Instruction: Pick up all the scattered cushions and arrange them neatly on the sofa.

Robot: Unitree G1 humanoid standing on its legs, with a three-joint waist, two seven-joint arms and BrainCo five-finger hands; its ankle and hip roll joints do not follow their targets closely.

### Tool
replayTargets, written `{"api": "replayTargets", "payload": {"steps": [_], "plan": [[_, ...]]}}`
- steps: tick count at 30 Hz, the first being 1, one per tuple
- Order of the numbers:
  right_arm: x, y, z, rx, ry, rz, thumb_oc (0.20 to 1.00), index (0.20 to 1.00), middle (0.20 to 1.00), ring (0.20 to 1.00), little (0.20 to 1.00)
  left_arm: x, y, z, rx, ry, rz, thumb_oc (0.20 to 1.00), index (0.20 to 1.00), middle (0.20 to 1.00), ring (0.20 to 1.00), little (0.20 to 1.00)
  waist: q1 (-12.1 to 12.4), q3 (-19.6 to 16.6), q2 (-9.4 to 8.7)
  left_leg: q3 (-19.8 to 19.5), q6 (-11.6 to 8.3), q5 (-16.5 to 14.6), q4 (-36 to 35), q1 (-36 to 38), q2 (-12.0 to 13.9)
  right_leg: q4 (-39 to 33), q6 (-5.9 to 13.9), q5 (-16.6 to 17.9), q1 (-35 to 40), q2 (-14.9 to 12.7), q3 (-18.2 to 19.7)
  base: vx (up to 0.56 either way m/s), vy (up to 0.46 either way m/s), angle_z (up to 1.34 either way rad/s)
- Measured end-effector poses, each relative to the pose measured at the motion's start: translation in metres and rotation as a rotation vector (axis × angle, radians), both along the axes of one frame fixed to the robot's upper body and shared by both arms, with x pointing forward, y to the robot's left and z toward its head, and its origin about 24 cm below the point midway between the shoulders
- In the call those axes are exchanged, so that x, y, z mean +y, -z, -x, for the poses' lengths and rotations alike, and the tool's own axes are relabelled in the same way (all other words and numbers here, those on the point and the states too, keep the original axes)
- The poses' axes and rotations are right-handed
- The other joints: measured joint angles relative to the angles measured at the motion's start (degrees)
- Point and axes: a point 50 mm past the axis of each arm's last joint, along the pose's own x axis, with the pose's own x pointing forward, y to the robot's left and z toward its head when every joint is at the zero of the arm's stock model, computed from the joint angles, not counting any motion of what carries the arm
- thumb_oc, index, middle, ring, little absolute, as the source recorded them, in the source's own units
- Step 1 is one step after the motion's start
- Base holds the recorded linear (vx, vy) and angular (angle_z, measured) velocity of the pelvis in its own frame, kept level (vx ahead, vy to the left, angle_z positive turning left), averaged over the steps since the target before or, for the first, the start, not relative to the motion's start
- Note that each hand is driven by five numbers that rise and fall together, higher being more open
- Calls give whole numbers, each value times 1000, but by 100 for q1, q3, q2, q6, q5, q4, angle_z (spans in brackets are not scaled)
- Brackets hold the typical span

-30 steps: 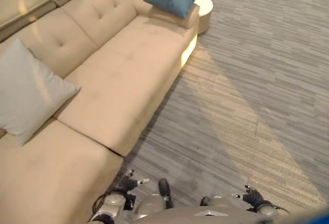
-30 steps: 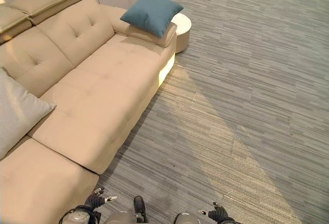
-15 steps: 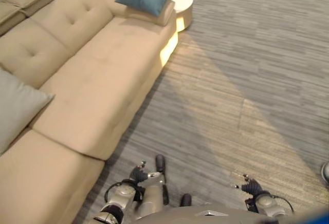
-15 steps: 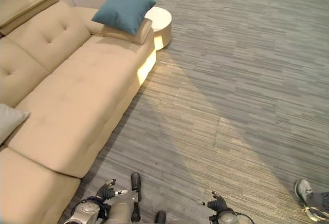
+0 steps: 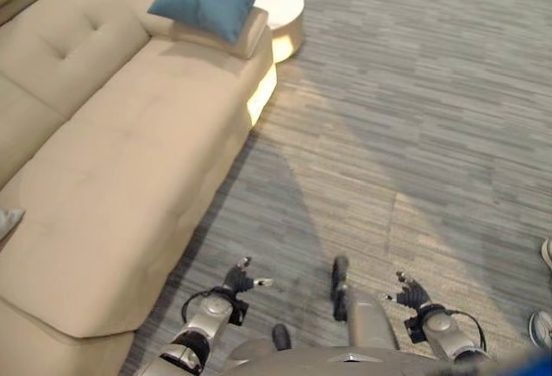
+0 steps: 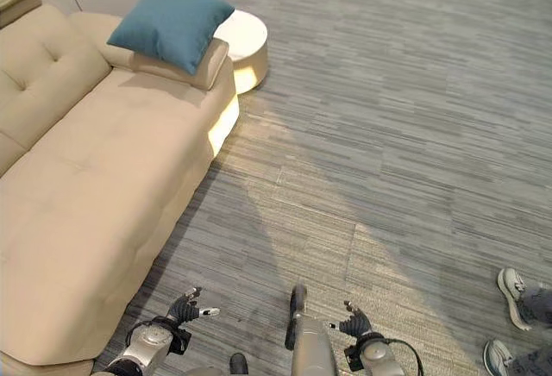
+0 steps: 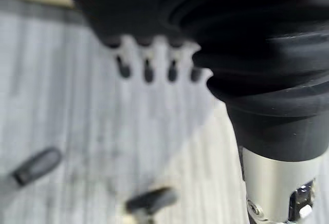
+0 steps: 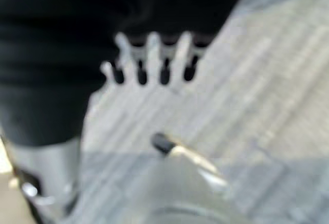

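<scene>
Left eye view: beige sofa (image 5: 112,160) beside grey striped carpet (image 5: 414,134).

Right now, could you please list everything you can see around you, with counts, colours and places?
sofa: one, beige, along the robot's left.
blue cushion: one, teal blue, resting on the sofa's far armrest.
grey cushion: one, pale grey, just a corner at the view's left edge, on the sofa seat.
round side table: one, cream, on the floor beyond the sofa's far end.
carpet: grey striped, covering the floor.
person's shoes: two, grey and white, at the right edge.
left hand: open, empty, low over the carpet.
right hand: open, empty, low over the carpet.
</scene>
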Motion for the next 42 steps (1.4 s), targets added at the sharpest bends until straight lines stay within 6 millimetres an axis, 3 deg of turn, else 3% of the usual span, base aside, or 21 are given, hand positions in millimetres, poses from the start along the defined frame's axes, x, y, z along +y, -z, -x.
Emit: {"api": "replayTargets", "payload": {"steps": [2, 3, 6, 9, 12, 13, 14, 15, 17, 18, 19, 21, 24, 27, 31, 33, 34, 36, 38, 39, 42], "plan": [[-3, 0, 1, 7, 9, 6, 1000, 1000, 1000, 1000, 1000, -8, 3, 5, 15, 1, 21, 1000, 1000, 1000, 1000, 1000, -98, -14, 70, -228, -8, 19, 492, 7, 224, 295, -169, -67, 271, 140, 60, 350, -325, 74], [-6, 3, 10, 25, 32, 0, 1000, 1000, 1000, 1000, 1000, -15, 3, 2, 4, 17, 35, 1000, 1000, 1000, 1000, 1000, -107, -69, -46, -303, -320, 161, 1546, -356, 327, 310, -474, -251, 491, 122, -53, 214, -317, 63], [-11, -3, 6, -12, 25, 10, 1000, 1000, 1000, 1000, 1000, -18, 2, 0, -8, 22, 44, 1000, 1000, 1000, 1000, 1000, -71, -70, -173, -346, -934, 964, 3707, -1458, 628, -13, -818, -404, 973, 179, -296, 183, -219, 29], [-15, -3, 8, -12, 25, 23, 1000, 1000, 1000, 1000, 1000, -18, 2, 0, -7, 31, 41, 1000, 1000, 1000, 1000, 1000, -56, -44, -253, 200, -729, 774, 4524, -2274, 883, -485, -1089, -492, 1497, 302, -532, 274, -111, 26], [-9, 2, 13, 18, 11, 13, 1000, 1000, 1000, 1000, 1000, -14, -2, -3, -32, 13, 46, 1000, 1000, 1000, 1000, 1000, 18, 7, -346, 905, -648, 785, 2011, -2320, 828, -1109, -922, -741, 2221, 555, -643, 494, 17, 28], [-8, 2, 14, 25, -2, 15, 1000, 1000, 1000, 1000, 1000, -13, 0, 0, -20, 6, 48, 1000, 1000, 1000, 1000, 1000, -18, -19, -277, 938, -646, 1168, 589, -2358, 793, -1072, -900, -765, 2355, 714, -805, 593, 64, 4], [-7, 2, 12, 19, -6, 14, 1000, 1000, 1000, 1000, 1000, -12, 1, 3, -18, 0, 48, 1000, 1000, 1000, 1000, 1000, 38, -37, -240, 908, -641, 1316, 295, -2455, 827, -1070, -840, -813, 2444, 793, -820, 582, 94, 27], [-9, 5, 19, 43, 2, 18, 1000, 1000, 1000, 1000, 1000, -8, 2, 7, -3, -5, 37, 1000, 1000, 1000, 1000, 1000, 46, -120, -225, 1128, -685, 1533, -24, -2535, 947, -1072, -773, -1419, 2957, 1038, -976, 1221, 414, 23], [-11, 12, 32, 108, 7, 27, 1000, 1000, 1000, 1000, 1000, 2, 4, 13, 14, -17, 18, 1000, 1000, 1000, 1000, 1000, 148, -344, -423, 1585, -100, 1588, -19, -2389, 299, -874, -243, -1976, 3432, 874, -953, 971, 418, 13], [-13, 12, 32, 111, 10, 29, 1000, 1000, 1000, 1000, 1000, -3, 4, 12, 19, -16, 30, 1000, 1000, 1000, 1000, 1000, 155, -258, -341, 1598, 431, 1248, 553, -2274, 159, 218, -111, -2285, 3154, 752, -923, 214, 102, -14], [-20, 9, 35, 103, 16, 42, 1000, 1000, 1000, 1000, 1000, -14, 8, 21, 40, -11, 57, 1000, 1000, 1000, 1000, 1000, 105, -315, 39, 1579, 863, 984, 519, -1913, 154, 2154, 104, -2283, 2425, 751, -1075, 193, 79, 16], [3, 15, 48, 112, -31, -23, 1000, 1000, 1000, 1000, 1000, -5, 7, 20, 39, 9, 38, 1000, 1000, 1000, 1000, 1000, -43, -469, -153, 1250, 930, 916, 113, -1331, -156, 4210, 244, -2409, 1306, -66, -913, 428, 113, 63], [13, 11, 33, 65, -47, -51, 1000, 1000, 1000, 1000, 1000, 3, -1, 2, -7, 24, 11, 1000, 1000, 1000, 1000, 1000, -53, -348, -316, 917, 785, 736, -125, -925, -319, 4312, 208, -2464, 510, -469, -590, 361, 3, 58], [11, 2, 13, 0, -57, -46, 1000, 1000, 1000, 1000, 1000, 8, -6, -9, -38, 19, -3, 1000, 1000, 1000, 1000, 1000, -74, -176, -140, 721, 773, 639, -239, -448, -189, 2912, 66, -2211, -100, -262, -580, 389, -62, 69], [3, -13, -11, -84, -69, -23, 1000, 1000, 1000, 1000, 1000, 17, -2, 1, -7, -27, -15, 1000, 1000, 1000, 1000, 1000, -159, -47, -42, 409, 269, -60, -203, 109, -2, 759, 203, -1098, -563, 43, -236, 394, -96, 65], [-6, -12, -10, -65, -54, 1, 1000, 1000, 1000, 1000, 1000, 14, 2, 9, 21, -36, -10, 1000, 1000, 1000, 1000, 1000, -182, 16, 82, 36, -18, -356, -175, 500, 220, 812, 96, -687, -466, 185, -202, 491, -139, 79], [-5, -12, -10, -61, -59, 5, 1000, 1000, 1000, 1000, 1000, 11, 3, 9, 21, -32, -5, 1000, 1000, 1000, 1000, 1000, -186, 0, 121, -29, -45, -328, -9, 503, 336, 984, 89, -686, -433, 282, -158, 417, -182, 55], [-7, -12, -9, -60, -67, 7, 1000, 1000, 1000, 1000, 1000, 4, 4, 9, 17, -34, 18, 1000, 1000, 1000, 1000, 1000, -178, 17, 3, -380, -259, -73, 854, 457, 523, 1367, -342, -744, -87, 384, -64, 405, -247, 57], [-10, -12, -7, -57, -57, 10, 1000, 1000, 1000, 1000, 1000, -3, 4, 9, 12, -31, 41, 1000, 1000, 1000, 1000, 1000, -172, -8, -38, -664, -719, 272, 1766, 182, 662, 1227, -568, -898, 335, 383, -231, 199, -191, 45], [-13, -10, -2, -47, -46, 12, 1000, 1000, 1000, 1000, 1000, -7, 3, 6, 3, -33, 56, 1000, 1000, 1000, 1000, 1000, -197, -58, -167, -612, -1112, 502, 3058, -454, 720, 804, -576, -860, 735, 333, -377, 213, -212, 37], [-18, -6, 7, -13, -36, 24, 1000, 1000, 1000, 1000, 1000, -7, 4, 7, 5, -50, 65, 1000, 1000, 1000, 1000, 1000, -153, -123, -243, -128, -932, 723, 4132, -1522, 709, 55, -1022, -766, 1364, 406, -534, 243, -117, 31]]}}
